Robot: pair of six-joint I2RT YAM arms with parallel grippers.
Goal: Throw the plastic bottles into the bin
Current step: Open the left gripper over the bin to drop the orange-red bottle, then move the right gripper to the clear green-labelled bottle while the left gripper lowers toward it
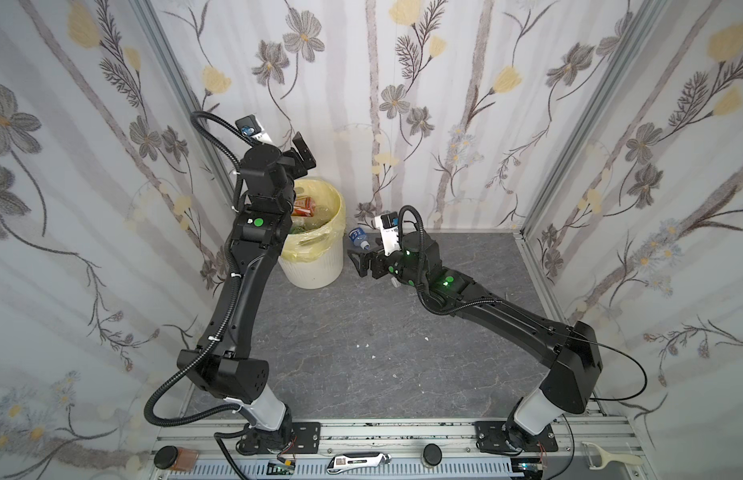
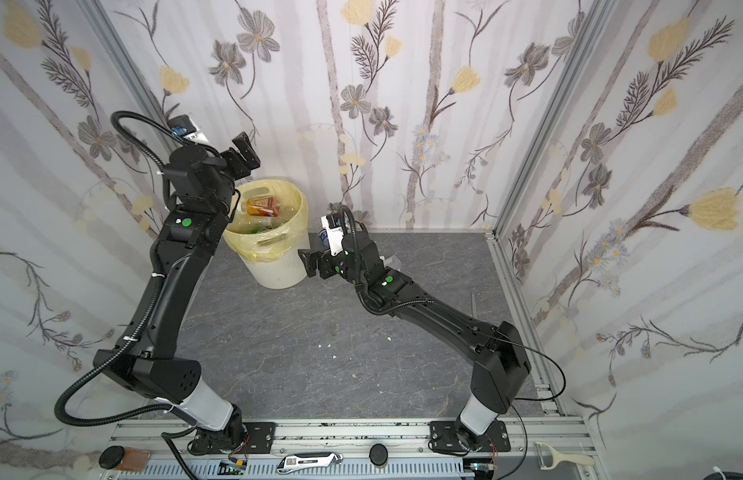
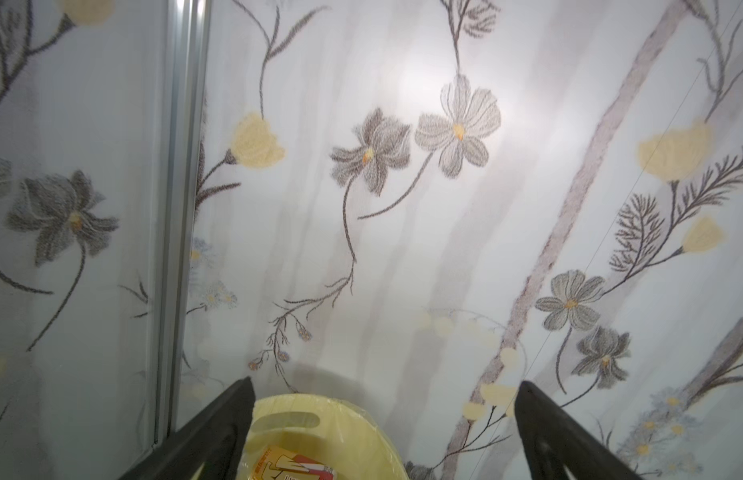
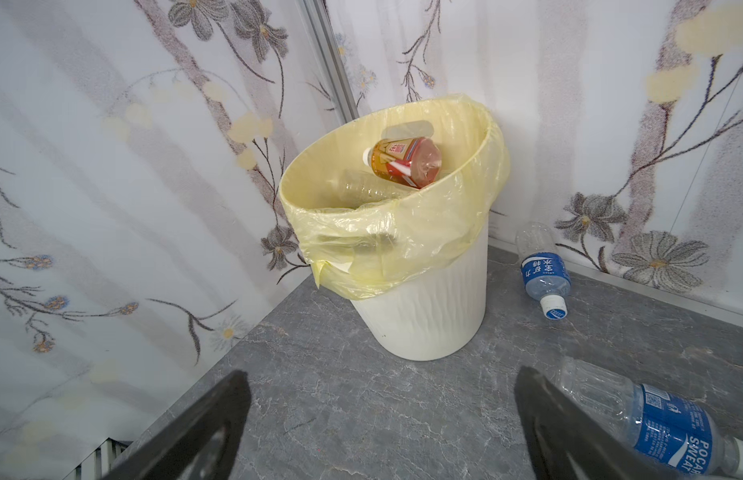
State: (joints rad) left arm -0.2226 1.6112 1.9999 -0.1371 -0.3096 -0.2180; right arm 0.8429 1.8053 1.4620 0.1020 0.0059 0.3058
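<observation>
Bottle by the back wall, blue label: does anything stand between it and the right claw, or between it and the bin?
Nothing visible does. The bottle lies on bare floor, apart from the bin, and only floor separates it from the open right claw. The left claw, open, hangs above the bin.

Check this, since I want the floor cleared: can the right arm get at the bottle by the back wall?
Probably yes. The right gripper is open and empty, low beside the bin, and that bottle lies on bare floor just beyond it, nothing between.
</observation>
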